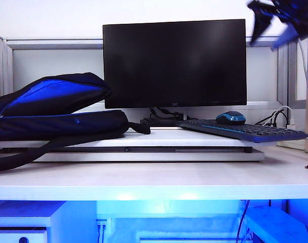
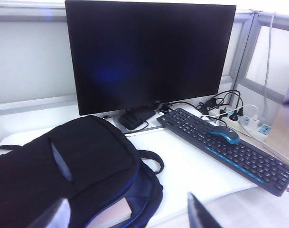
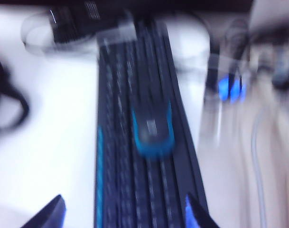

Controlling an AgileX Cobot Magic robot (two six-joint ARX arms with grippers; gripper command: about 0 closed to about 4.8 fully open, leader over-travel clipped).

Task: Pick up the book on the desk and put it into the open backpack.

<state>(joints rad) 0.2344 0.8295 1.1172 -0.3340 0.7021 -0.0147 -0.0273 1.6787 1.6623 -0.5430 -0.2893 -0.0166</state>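
Soft black fabric backpack (image 2: 63,175) with blue lining holds the flat pale book (image 2: 116,210) on the wood-grain worktop (image 1: 154,179). Left gripper (image 2: 127,213) above the backpack and right gripper (image 3: 123,213) above the keyboard (image 3: 144,142): fingers released, empty.

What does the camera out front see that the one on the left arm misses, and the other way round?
Only the front camera shows the backpack side-on with its blue lining, the desk front edge, and the right hand raised and blurred at the upper right. Only the left wrist camera shows the left hand with open fingers above the backpack, a pinkish corner, likely the book, sticking out of the bag's opening, and a power strip. Both show the monitor, keyboard and blue mouse.
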